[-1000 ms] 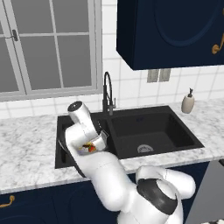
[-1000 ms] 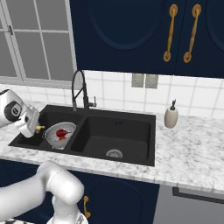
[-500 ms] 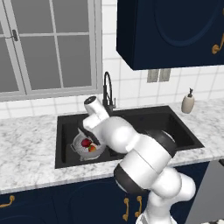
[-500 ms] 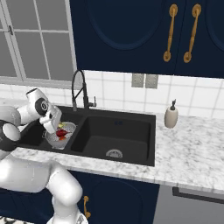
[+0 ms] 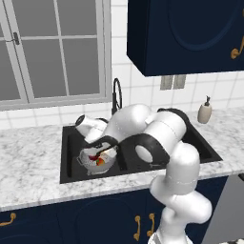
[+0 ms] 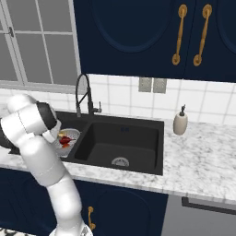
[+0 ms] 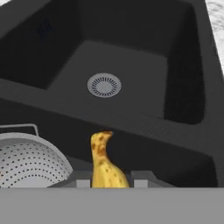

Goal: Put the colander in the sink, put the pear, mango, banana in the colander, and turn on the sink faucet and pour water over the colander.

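Since it hangs over the basin: gripper (image 7: 106, 183) pinching banana (image 7: 104, 164).
Colander (image 7: 30, 159): just beside, probably slightly below.

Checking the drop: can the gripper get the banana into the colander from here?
Probably yes. The gripper is shut on the banana, low over the sink right beside the colander, whose open top looks clear on that side.
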Motion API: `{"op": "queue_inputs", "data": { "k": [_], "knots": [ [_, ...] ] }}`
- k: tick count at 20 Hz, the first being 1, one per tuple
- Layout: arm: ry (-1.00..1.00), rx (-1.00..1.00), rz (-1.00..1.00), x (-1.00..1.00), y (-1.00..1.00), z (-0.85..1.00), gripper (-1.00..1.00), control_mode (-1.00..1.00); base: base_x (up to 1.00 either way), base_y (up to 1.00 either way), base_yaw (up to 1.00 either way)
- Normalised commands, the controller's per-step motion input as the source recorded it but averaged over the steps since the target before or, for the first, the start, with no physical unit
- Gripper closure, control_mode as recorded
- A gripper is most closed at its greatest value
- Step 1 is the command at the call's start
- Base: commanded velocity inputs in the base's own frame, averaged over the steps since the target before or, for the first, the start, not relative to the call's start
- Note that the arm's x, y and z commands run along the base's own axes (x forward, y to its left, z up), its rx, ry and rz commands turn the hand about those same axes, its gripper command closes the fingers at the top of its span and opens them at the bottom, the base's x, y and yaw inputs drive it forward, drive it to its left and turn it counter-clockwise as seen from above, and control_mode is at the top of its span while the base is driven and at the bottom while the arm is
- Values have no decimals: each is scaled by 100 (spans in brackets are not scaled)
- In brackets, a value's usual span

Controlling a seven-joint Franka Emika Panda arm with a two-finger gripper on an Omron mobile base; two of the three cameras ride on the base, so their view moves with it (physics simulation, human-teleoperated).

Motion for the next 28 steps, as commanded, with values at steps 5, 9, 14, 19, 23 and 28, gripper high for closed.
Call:
{"op": "queue_inputs", "data": {
  "k": [5, 9, 14, 19, 23, 28],
  "knots": [
    [-4, -5, 0, 9, -8, -53, 100, -100, 0, 0, 0],
    [0, 0, 0, 63, 0, -5, 100, -100, 0, 0, 0],
    [5, 0, 0, 75, 0, -10, 100, -100, 0, 0, 0],
    [3, -6, 0, 56, 22, -56, 100, -100, 0, 0, 0],
    [0, -3, 5, 47, 41, -52, 100, -100, 0, 0, 0],
    [-4, 2, 19, 4, 3, -53, 100, -100, 0, 0, 0]
  ]
}}
